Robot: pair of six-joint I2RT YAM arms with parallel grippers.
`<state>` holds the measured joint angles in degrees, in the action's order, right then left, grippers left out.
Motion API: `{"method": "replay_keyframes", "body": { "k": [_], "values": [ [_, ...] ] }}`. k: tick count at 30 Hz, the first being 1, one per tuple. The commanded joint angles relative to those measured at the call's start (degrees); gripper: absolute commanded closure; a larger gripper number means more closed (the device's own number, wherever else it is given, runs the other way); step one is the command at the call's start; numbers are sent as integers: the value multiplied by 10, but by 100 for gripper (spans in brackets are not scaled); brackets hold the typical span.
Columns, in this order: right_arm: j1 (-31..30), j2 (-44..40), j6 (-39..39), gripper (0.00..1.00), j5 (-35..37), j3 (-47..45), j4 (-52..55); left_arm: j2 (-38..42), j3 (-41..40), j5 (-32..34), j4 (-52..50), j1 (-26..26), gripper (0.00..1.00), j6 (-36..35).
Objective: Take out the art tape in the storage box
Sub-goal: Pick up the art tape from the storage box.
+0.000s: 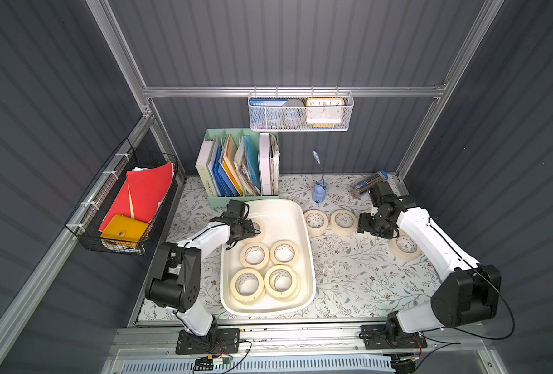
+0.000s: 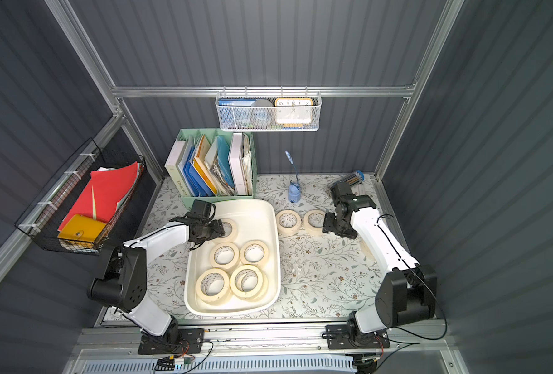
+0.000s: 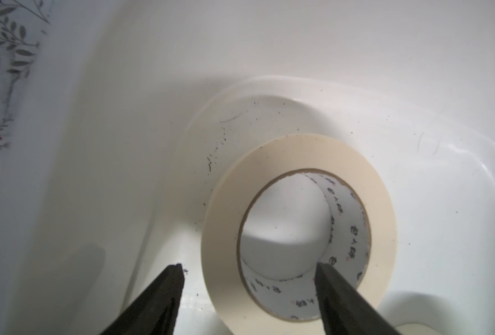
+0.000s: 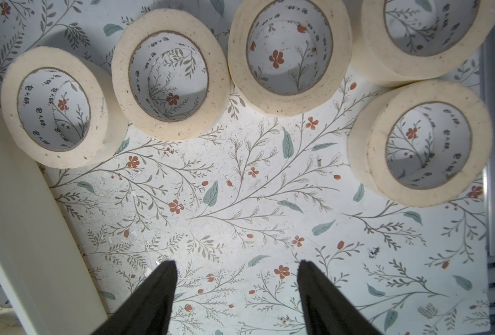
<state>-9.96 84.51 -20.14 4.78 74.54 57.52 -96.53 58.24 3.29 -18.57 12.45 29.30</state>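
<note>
White storage box holds art tape lying flat; more rolls sit on the table just beyond its right rim. Left gripper is in the box's far-left part, jaws apart astride one roll, not clamped. Right gripper is outside the box, parted and empty.

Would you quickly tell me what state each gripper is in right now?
Left gripper: open, straddling a tape roll wall, not yet clamped.
Right gripper: open, empty.

Soft overhead light washes out the white box, the walls stay dim, and the left wrist view looks hazy.
</note>
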Motion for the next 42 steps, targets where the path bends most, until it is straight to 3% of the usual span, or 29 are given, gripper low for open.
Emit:
{"method": "replay_keyframes", "body": {
  "k": [1, 8, 12, 20, 31, 42],
  "values": [
    [-15, 1, -6, 28, 3, 12, 16, -32, -8, -11, -5, -4, 30, -4],
    [-53, -5, -24, 29, -12, 1, 16, -40, 14, -10, 9, -4, 58, -10],
    [-82, 1, -35, 28, -21, 21, 17, -34, 34, -1, 4, -4, 64, -21],
    [-172, 98, -65, 31, -38, 171, 23, -11, 94, 1, -25, 5, 70, -52],
    [-245, 315, -85, 41, -108, 432, 47, -1, 136, 14, -34, 102, 70, -28],
    [-274, 381, -89, 41, -129, 455, 32, -3, 167, -2, -34, 126, 70, -29]
  ]
}}
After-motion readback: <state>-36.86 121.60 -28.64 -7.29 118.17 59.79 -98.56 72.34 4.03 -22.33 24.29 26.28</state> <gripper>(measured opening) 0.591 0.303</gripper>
